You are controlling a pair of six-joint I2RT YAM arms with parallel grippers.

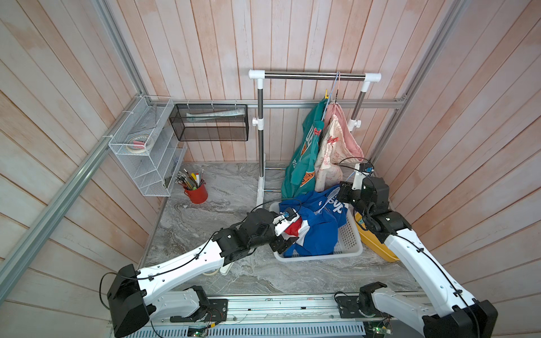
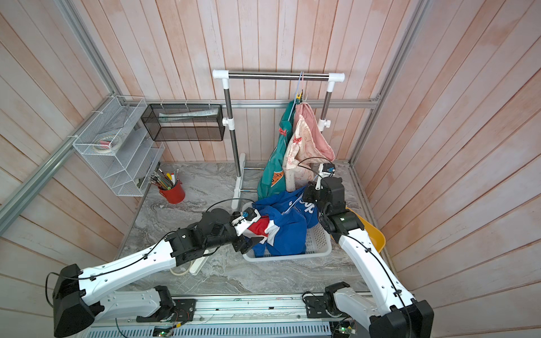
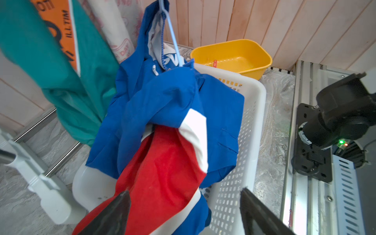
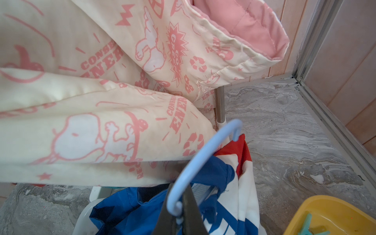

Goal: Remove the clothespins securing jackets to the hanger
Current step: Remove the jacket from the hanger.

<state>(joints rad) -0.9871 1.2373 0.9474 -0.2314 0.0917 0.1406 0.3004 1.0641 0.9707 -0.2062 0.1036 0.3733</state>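
The blue jacket point(image 1: 316, 231) point(image 2: 289, 231), with red and white panels, lies bunched in the white basket point(image 1: 348, 240). My left gripper point(image 3: 185, 191) point(image 1: 285, 241) stands open at the basket's near left. The jacket's red panel point(image 3: 162, 162) lies loose between its spread fingers. My right gripper point(image 4: 179, 189) point(image 1: 341, 190) is shut on the hook of the light-blue hanger point(image 4: 205, 150) that sticks out of the blue jacket. The teal jacket point(image 1: 304, 164) and the cream jacket point(image 1: 330, 155) hang on the rack. Each bears a red clothespin point(image 1: 316, 131) point(image 1: 332, 140).
A yellow tub point(image 1: 377, 248) point(image 3: 232, 55) to the right of the basket holds a red clothespin point(image 3: 215, 63). The rack's rail point(image 1: 314, 76) spans the back. A red cup of pens point(image 1: 196, 193) and wire shelves point(image 1: 146, 152) stand at the left.
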